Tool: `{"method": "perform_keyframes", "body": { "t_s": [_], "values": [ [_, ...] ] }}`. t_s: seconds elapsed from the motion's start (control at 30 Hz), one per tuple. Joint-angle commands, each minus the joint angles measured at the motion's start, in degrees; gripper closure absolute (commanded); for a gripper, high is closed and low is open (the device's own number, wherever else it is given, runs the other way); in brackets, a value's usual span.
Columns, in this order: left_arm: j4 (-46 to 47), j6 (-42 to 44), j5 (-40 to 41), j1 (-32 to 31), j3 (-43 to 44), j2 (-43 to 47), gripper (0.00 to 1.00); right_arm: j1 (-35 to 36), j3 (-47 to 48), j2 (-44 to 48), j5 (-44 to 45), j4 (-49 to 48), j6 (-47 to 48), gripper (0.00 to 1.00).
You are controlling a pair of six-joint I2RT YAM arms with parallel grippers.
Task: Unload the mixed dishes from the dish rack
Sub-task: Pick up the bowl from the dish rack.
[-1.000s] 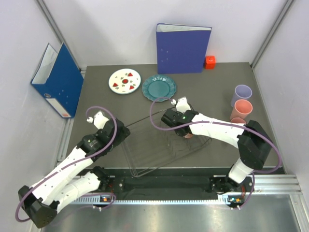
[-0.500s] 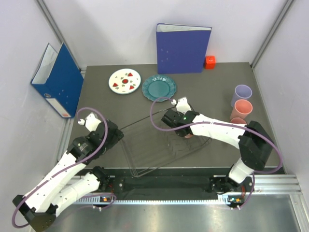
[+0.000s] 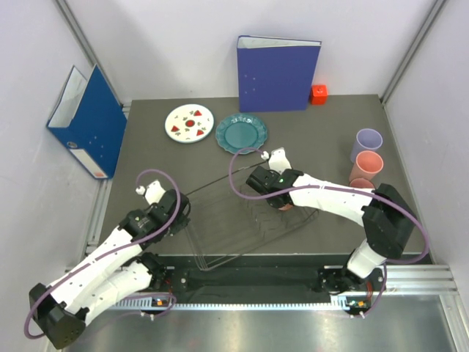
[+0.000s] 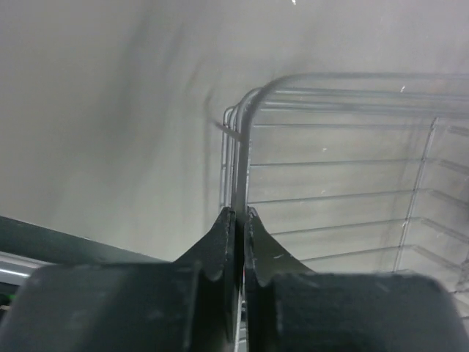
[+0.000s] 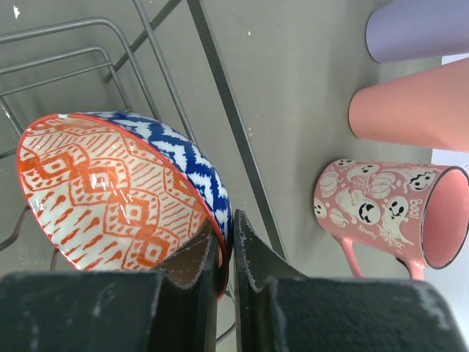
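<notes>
**Left gripper** (image 4: 238,213): swung out to the left half a second earlier, now back at the dish rack (image 3: 242,227), fingers pinched together on its left rim wire.

**Right gripper** (image 5: 226,220): stays clamped on the rim of the red-and-blue patterned bowl (image 5: 117,191), tilted inside the rack.

**Table** (image 3: 315,139): white watermelon plate (image 3: 189,123), teal plate (image 3: 242,133), lavender cup (image 3: 368,141) and pink cups (image 3: 370,165) stand outside the rack. The bowl is probably the last dish, and the rack looks braced for its lift.
</notes>
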State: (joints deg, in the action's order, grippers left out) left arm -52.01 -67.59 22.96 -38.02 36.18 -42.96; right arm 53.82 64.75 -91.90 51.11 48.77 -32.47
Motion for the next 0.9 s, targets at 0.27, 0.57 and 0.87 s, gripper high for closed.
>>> {"method": "perform_keyframes", "body": {
  "t_s": [0.27, 0.57, 0.87],
  "values": [
    [10.3, 18.3, -1.8, 0.0, 7.7, -9.2, 1.00, 0.8, 1.2, 0.9, -2.2, -2.3, -1.1, 1.00],
    [12.9, 31.4, -4.3, 0.8, 17.4, -19.3, 1.00, 2.3, 4.2, -2.9, 4.0, 2.2, -1.7, 1.00],
    [16.4, 35.6, -10.2, 7.0, 19.1, -26.7, 1.00, 3.5, 6.0, -5.7, 6.4, 5.2, -3.3, 1.00]
  ]
}}
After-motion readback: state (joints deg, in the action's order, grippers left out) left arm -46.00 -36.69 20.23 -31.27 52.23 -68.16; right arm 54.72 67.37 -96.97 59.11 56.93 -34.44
